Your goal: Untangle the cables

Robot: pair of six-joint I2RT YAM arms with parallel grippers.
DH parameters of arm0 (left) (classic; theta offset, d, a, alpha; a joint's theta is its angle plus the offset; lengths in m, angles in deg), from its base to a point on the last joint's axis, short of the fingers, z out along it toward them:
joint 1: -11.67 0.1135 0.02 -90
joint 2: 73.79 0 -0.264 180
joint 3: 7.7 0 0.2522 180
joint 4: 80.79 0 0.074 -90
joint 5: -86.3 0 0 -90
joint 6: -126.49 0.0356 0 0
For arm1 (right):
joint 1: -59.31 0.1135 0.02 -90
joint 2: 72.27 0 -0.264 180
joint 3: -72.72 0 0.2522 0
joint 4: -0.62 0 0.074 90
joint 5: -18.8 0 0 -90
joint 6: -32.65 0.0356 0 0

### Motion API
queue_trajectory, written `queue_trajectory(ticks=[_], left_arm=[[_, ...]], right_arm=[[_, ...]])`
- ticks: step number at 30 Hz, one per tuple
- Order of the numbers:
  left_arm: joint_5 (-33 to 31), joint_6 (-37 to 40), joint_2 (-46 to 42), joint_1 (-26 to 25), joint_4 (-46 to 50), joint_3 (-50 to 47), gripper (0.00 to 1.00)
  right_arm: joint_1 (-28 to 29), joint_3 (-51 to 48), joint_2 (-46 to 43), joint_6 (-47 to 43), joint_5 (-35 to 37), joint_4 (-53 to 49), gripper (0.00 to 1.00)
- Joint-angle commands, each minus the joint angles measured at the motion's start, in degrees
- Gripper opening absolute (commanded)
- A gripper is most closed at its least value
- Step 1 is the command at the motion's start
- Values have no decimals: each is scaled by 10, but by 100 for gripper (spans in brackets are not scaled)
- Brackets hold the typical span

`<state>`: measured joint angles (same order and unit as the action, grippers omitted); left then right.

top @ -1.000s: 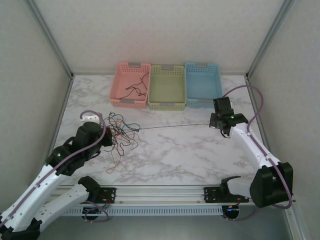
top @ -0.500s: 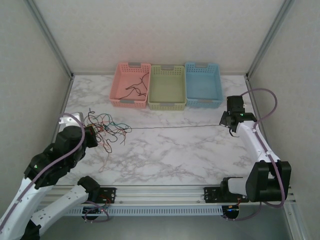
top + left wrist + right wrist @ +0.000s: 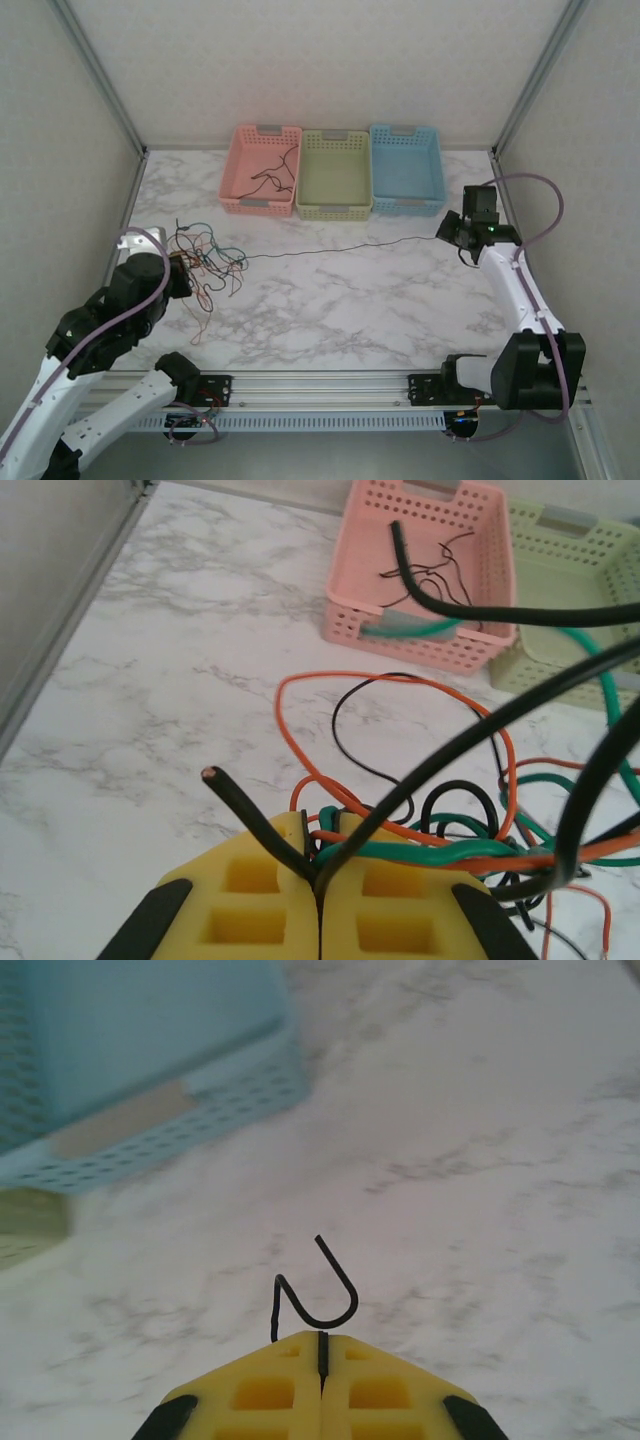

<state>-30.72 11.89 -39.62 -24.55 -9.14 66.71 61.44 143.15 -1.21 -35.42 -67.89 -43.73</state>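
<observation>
L gripper point(image 3: 318, 878), yellow pads pressed together, pinches black strands of the knot of thin black, green, red & orange cables point(image 3: 205, 262) at the near-left of the white marbled counter point(image 3: 350, 320). One long black cable point(image 3: 340, 247) runs from the knot across to the R gripper point(image 3: 322, 1345), clamped on its curled tip at the counter's right. Progress looks early: one strand is partly drawn out, the rest is a tangle. Far edge: the pink plastic basket point(image 3: 243, 205) holds a few black cables point(image 3: 270, 178). The pale-green basket point(image 3: 335, 210) & light-blue basket point(image 3: 405, 205) look empty.
</observation>
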Motion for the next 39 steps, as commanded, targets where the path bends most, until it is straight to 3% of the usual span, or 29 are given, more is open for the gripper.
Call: queue_trajectory(ticks=[1,5,10,13,17,22,28,32,39], left_arm=[[86,9,23,6,-52,-8,0],[117,7,58,6,-77,-15,0],[136,13,107,6,-101,-14,0],[152,21,140,6,-104,-4,0],[161,40,183,6,-82,25,0],[174,47,191,6,-87,26,0],[184,46,192,6,-86,25,0],[189,47,190,6,-85,26,0],[196,47,188,6,-84,25,0]], right_arm=[[28,3,-4,1,-131,39,0],[83,27,26,-27,-152,-5,5],[110,-17,21,-23,-140,6,31],[121,-38,24,-25,-142,13,40],[147,-48,18,-41,-180,30,46],[219,-80,-31,-60,-277,147,54],[341,-117,-52,-199,-333,279,66],[379,-126,-26,-271,-359,347,74],[418,-47,85,-341,-380,324,75]])
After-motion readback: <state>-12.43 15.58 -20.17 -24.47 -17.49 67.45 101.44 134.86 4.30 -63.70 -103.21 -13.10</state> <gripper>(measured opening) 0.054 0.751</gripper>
